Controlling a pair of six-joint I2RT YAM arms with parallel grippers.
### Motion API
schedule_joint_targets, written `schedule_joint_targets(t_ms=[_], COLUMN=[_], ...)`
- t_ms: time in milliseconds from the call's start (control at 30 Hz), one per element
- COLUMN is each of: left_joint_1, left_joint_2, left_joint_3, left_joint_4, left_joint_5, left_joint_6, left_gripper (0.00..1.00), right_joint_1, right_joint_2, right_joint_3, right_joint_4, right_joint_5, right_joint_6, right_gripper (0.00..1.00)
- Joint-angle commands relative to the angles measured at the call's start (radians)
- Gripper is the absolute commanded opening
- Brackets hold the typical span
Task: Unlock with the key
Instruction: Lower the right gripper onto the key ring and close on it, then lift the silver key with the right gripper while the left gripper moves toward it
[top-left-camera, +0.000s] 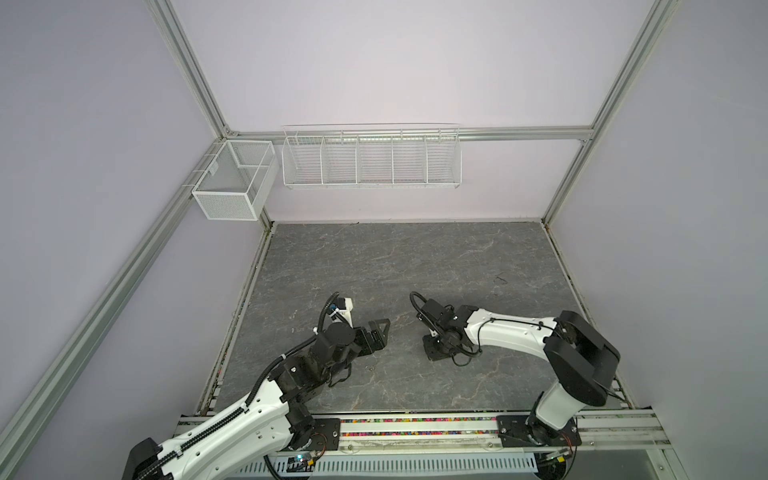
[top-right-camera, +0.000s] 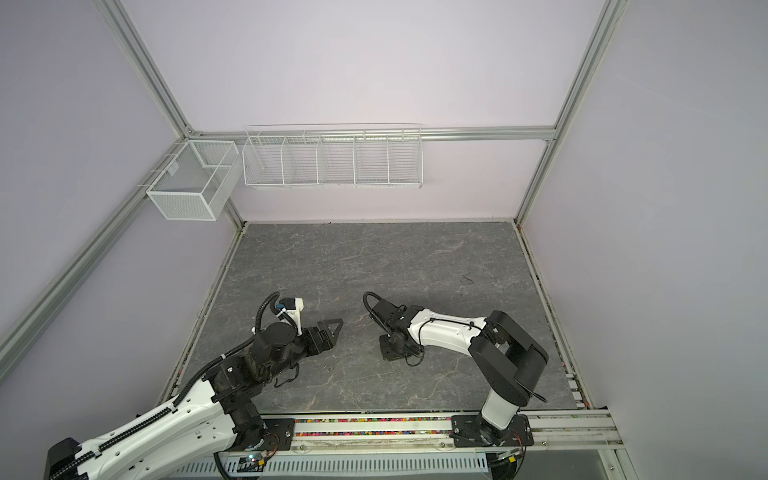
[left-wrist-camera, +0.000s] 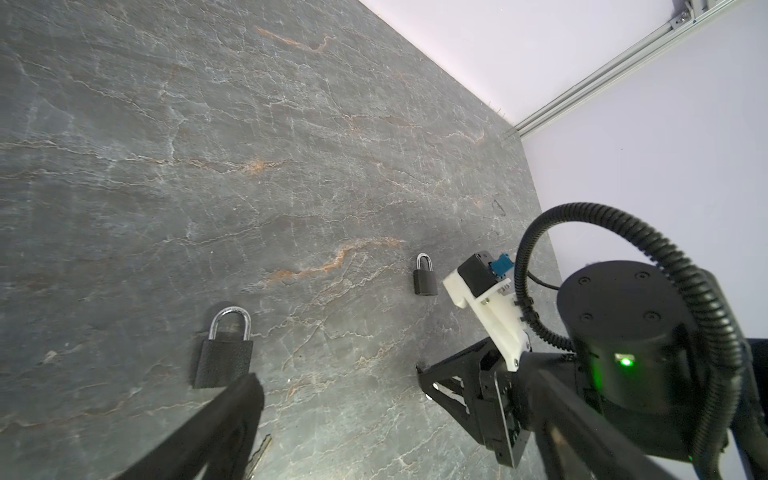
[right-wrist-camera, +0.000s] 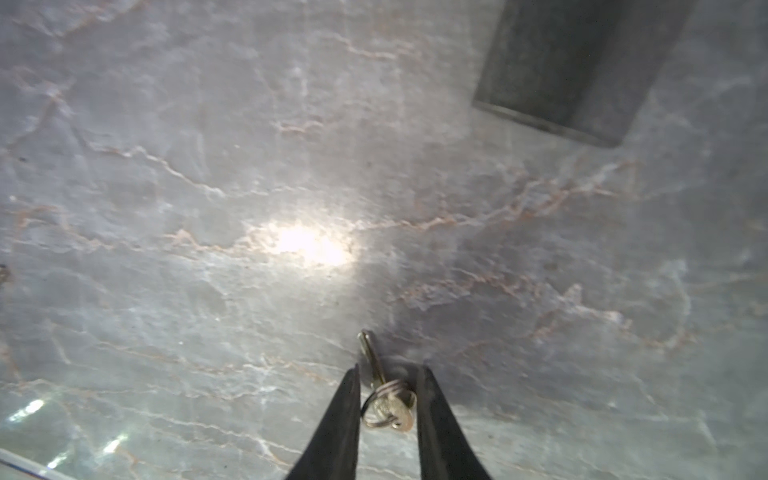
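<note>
My right gripper (right-wrist-camera: 390, 370) points down at the grey table and is closing on a small silver key (right-wrist-camera: 392, 409) by its bow and ring, the blade sticking out ahead. A black padlock (right-wrist-camera: 582, 70) lies just beyond it; the left wrist view shows that padlock (left-wrist-camera: 424, 280) with its shackle closed. A second black padlock (left-wrist-camera: 224, 357), also closed, lies by one finger of my left gripper (left-wrist-camera: 386, 374), which is wide open and holds nothing. In both top views the left gripper (top-left-camera: 380, 332) faces the right gripper (top-left-camera: 434, 353); the padlocks do not show there.
Another key (left-wrist-camera: 259, 453) lies on the table beside my left finger, seen as a small ring (top-left-camera: 371, 368) in a top view. A white wire rack (top-left-camera: 372, 158) hangs on the back wall and a mesh box (top-left-camera: 235, 183) on the left wall. A dark mark (top-left-camera: 500, 279) sits far right.
</note>
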Motion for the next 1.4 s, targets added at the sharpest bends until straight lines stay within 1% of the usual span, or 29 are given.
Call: schedule_joint_targets(t_ms=[0, 267, 333, 400, 567, 700, 767, 900, 1233, 1367], left_joint_1=[-0.005, -0.005, -0.006, -0.006, -0.005, -0.006, -0.006, -0.006, -0.005, -0.005], left_joint_2=[-0.009, -0.002, 0.009, 0.022, 0.065, 0.065, 0.063, 0.063, 0.059, 0.070], left_joint_3=[-0.015, -0.010, -0.008, -0.009, -0.003, -0.002, -0.003, -0.004, 0.000, 0.002], left_joint_4=[-0.018, -0.005, 0.005, 0.018, 0.039, 0.038, 0.035, 0.035, 0.057, 0.092], left_joint_5=[-0.018, -0.014, -0.005, 0.002, 0.020, 0.019, 0.019, 0.021, 0.022, 0.023], left_joint_6=[-0.020, -0.023, -0.023, -0.024, -0.024, -0.023, -0.024, -0.029, -0.068, -0.105], left_gripper=[0.99, 0.99, 0.99, 0.99, 0.99, 0.99, 0.99, 0.99, 0.99, 0.99], right_joint_1=[0.005, 0.007, 0.006, 0.007, 0.007, 0.006, 0.006, 0.006, 0.003, -0.004], right_joint_2=[-0.025, -0.036, -0.044, -0.051, -0.062, -0.064, -0.067, -0.066, -0.090, -0.113], right_joint_3=[-0.006, -0.014, -0.017, -0.022, -0.031, -0.040, -0.046, -0.051, -0.073, -0.076], right_joint_4=[-0.058, -0.054, -0.056, -0.055, -0.057, -0.061, -0.055, -0.049, -0.003, 0.041], right_joint_5=[0.038, 0.038, 0.044, 0.047, 0.055, 0.061, 0.062, 0.061, 0.054, 0.026], right_joint_6=[0.024, 0.027, 0.027, 0.028, 0.027, 0.029, 0.030, 0.032, 0.038, 0.048], right_gripper=[0.27, 0.25, 0.24, 0.21, 0.19, 0.19, 0.16, 0.15, 0.07, 0.07])
